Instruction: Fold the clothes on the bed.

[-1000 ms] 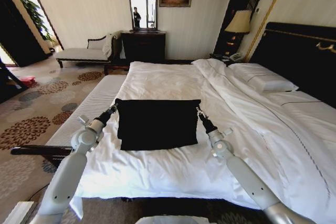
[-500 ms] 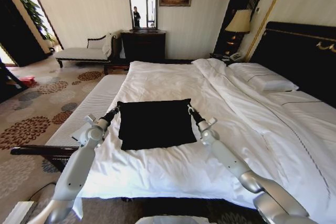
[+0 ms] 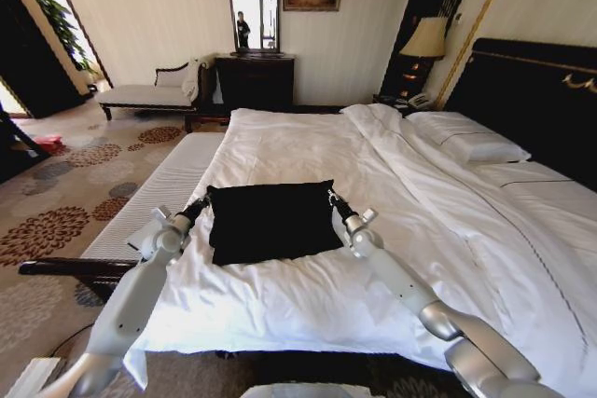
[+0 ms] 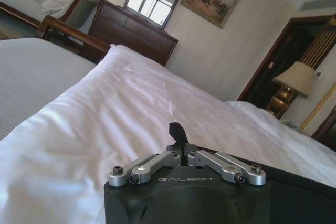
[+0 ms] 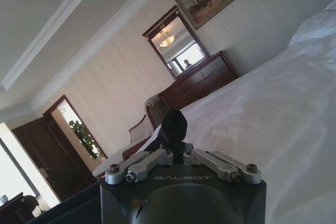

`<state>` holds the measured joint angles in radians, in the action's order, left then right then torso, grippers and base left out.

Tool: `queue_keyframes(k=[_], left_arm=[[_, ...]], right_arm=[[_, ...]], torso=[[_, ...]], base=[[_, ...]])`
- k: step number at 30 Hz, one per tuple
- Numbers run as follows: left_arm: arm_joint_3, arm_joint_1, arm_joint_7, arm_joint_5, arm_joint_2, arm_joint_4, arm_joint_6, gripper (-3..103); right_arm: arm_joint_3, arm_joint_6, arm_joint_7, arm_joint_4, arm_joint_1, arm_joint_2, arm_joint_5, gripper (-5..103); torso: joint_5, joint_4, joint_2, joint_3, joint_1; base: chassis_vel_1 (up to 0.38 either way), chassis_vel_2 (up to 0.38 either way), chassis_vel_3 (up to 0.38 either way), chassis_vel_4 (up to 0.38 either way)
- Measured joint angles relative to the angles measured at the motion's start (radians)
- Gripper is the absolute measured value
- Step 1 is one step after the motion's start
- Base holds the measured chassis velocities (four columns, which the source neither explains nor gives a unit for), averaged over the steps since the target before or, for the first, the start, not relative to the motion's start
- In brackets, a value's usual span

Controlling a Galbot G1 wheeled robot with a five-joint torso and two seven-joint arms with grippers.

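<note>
Both grippers, left gripper (image 3: pixel 201 203) and right gripper (image 3: pixel 330 197), are pinching shut on the black T-shirt's (image 3: pixel 269 220) far corners. They are sitting closer together than before. The shirt is lying narrower near the bed's (image 3: pixel 308 146) foot edge.

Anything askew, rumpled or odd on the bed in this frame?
Nothing stands out. The black T-shirt lies as a tidy folded rectangle on the bed, the left gripper and right gripper pinching its far corners. The sheets show only ordinary wrinkles.
</note>
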<state>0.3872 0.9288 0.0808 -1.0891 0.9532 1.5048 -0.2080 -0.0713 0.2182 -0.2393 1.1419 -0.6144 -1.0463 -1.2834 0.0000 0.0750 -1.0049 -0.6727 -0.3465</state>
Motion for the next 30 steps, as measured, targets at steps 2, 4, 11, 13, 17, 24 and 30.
queue_keyframes(k=[2,4,11,13,17,24,30], left_arm=[[0.005,0.045,0.003,0.004,-0.015,0.021,0.007,1],[0.013,0.08,0.006,0.011,-0.024,0.038,0.013,1],[0.03,0.149,0.012,0.043,-0.021,0.079,0.027,1],[0.03,0.155,0.012,0.049,-0.014,0.087,0.027,1],[0.029,0.166,0.012,0.067,-0.009,0.092,0.027,1],[0.03,0.198,0.0,0.089,0.012,0.103,0.028,1],[0.034,0.229,-0.024,0.104,0.019,0.13,0.031,4]], right_arm=[[-0.003,-0.001,0.012,0.034,-0.035,0.024,0.012,3],[-0.004,-0.002,0.02,0.062,-0.063,0.039,0.017,3],[0.006,-0.006,0.037,0.119,-0.13,0.051,0.04,3],[0.013,-0.006,0.043,0.113,-0.13,0.045,0.042,3],[0.017,-0.009,0.049,0.115,-0.137,0.045,0.043,3],[0.021,-0.011,0.051,0.115,-0.178,0.048,0.063,3],[0.031,-0.009,0.051,0.114,-0.203,0.039,0.095,9]], torso=[[-0.0001,0.0003,0.0,0.0,0.0],[0.0,0.0005,0.0,0.0,0.0],[0.0,0.0002,0.0,0.0,0.0],[0.0001,0.0003,0.0,0.0,0.0],[0.0001,0.0002,0.0,0.0,0.0],[0.0,0.0003,0.0,0.0,0.0],[0.0,0.0004,0.0,0.0,0.0]], base=[[0.0,0.0,0.0,0.0],[0.0,0.0,0.0,0.0],[0.0,0.0,0.0,0.0],[0.0,0.0,0.0,0.0],[0.0,0.0,0.0,0.0],[0.0,0.0,0.0,0.0],[0.0,0.0,0.0,0.0]])
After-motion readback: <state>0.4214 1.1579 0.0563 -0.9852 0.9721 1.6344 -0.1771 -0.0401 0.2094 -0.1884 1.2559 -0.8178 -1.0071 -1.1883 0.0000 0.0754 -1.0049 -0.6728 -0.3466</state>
